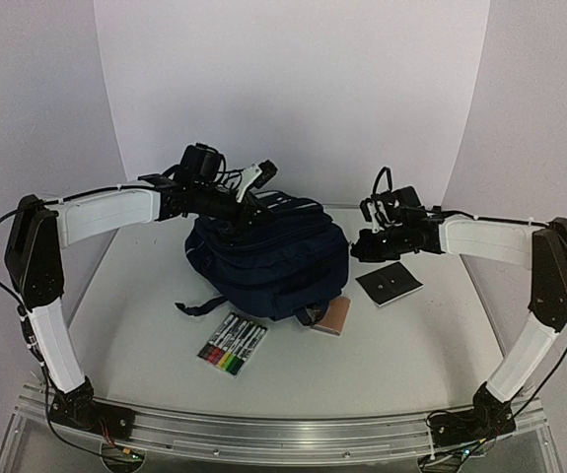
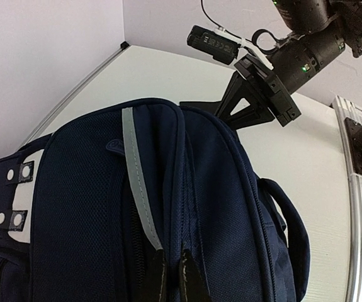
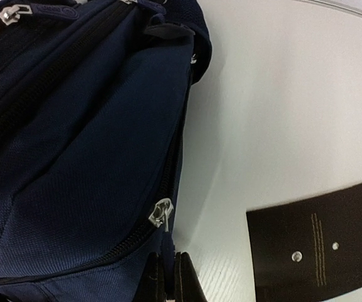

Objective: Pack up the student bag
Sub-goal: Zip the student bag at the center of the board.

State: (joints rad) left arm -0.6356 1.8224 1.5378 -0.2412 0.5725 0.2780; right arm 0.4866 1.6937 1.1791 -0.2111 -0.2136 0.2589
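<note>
From above you see markers (image 1: 232,345); only wrist views show left gripper (image 2: 171,258) and right gripper (image 3: 167,259) closed at the bag (image 2: 92,207), maybe pinching it.

No text can be read anywhere. Black card (image 3: 316,242), right of the right gripper (image 3: 167,258): thin gold stitching lines. Student bag (image 2: 80,207): small oval emblem (image 2: 116,146) up-left of the left gripper (image 2: 170,255), blurred. Marker pack (image 1: 232,345): barrel labels too small.
</note>
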